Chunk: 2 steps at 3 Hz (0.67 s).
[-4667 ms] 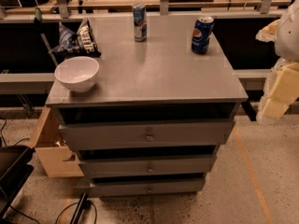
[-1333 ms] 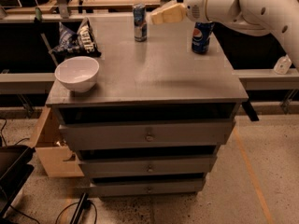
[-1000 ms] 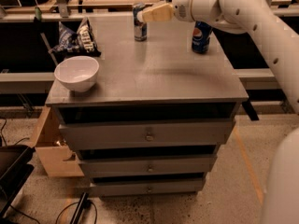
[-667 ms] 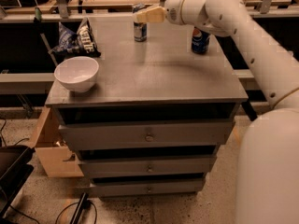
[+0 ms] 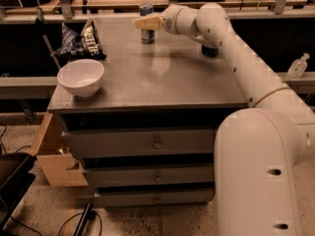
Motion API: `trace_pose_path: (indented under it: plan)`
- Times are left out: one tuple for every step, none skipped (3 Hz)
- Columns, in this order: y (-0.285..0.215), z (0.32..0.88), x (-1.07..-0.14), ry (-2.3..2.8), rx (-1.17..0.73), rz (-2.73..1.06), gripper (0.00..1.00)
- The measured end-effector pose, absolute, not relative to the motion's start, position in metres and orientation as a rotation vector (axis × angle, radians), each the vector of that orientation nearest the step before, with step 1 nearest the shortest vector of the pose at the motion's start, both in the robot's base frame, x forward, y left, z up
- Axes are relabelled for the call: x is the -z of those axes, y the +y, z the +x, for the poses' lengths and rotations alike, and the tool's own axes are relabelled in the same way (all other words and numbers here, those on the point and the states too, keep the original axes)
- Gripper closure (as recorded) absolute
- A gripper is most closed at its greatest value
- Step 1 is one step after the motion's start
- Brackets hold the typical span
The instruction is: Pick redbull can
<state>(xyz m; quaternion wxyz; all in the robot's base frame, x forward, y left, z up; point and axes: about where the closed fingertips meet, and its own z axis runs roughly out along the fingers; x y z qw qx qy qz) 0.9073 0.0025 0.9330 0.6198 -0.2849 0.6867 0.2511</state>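
Observation:
The redbull can (image 5: 147, 36) stands upright at the far middle of the grey cabinet top (image 5: 162, 82). It is slim, blue and silver, with a silver top. My gripper (image 5: 143, 22) has tan-coloured tips and sits at the can's mid-height, covering its middle band from this view. My white arm reaches in from the lower right across the table's right side. I cannot tell whether the gripper touches the can.
A white bowl (image 5: 80, 76) sits at the front left and a chip bag (image 5: 81, 39) behind it. A dark can (image 5: 210, 50) is mostly hidden behind my arm. A small bottle (image 5: 298, 66) stands at the right. Drawers (image 5: 156, 142) are below.
My arm has swung in from the right and stretched left. The gripper has moved from right of the redbull can to directly over its middle. The can has not moved.

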Motion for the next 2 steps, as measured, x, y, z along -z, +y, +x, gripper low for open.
trace_pose_path:
  plan:
    - [0.012,0.927,-0.920,1.575,-0.596,-0.609,0.17]
    - [0.021,0.940,-0.918,1.554,-0.612,-0.582,0.41]
